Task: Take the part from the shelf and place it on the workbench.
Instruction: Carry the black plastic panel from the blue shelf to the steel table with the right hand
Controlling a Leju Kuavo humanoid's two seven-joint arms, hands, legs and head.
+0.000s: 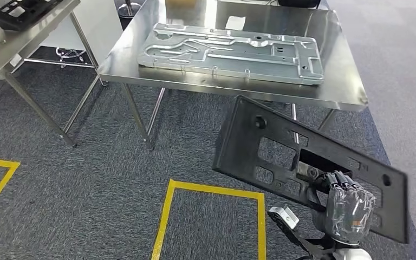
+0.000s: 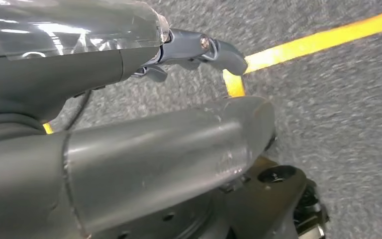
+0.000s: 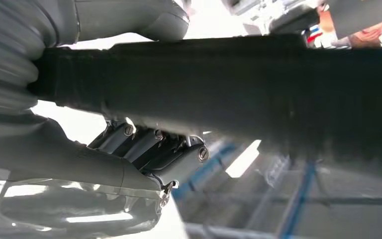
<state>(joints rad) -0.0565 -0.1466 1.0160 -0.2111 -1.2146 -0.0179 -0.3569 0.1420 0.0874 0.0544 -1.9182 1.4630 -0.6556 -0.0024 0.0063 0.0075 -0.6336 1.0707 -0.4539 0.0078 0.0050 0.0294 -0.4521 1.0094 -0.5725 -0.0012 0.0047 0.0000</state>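
Your right hand [image 1: 346, 208] sits nearest, at the lower right of the head view, wrapped in clear film and gripping the black panel [image 1: 309, 162] along its lower edge. From the right wrist camera you see that hand [image 3: 144, 154] with its dark fingers [image 3: 179, 157] curled against one face of the panel [image 3: 229, 94] and the thumb on the other face. You are holding the panel tilted, its far corner raised toward the middle of the frame, above the grey carpet [image 1: 86, 179] and not touching the desk. Your left hand [image 2: 129, 99] hangs over the carpet with nothing in it, fingers [image 2: 219, 50] apart from the thumb. Yellow tape [image 1: 211, 189] marks a box on the floor just left of the panel. Beyond it, the steel desk [image 1: 352, 92] carries a silver metal plate [image 1: 233, 54] lying flat. At the upper left stands a second desk [image 1: 0, 54] with a black tray [image 1: 21, 11] on it.
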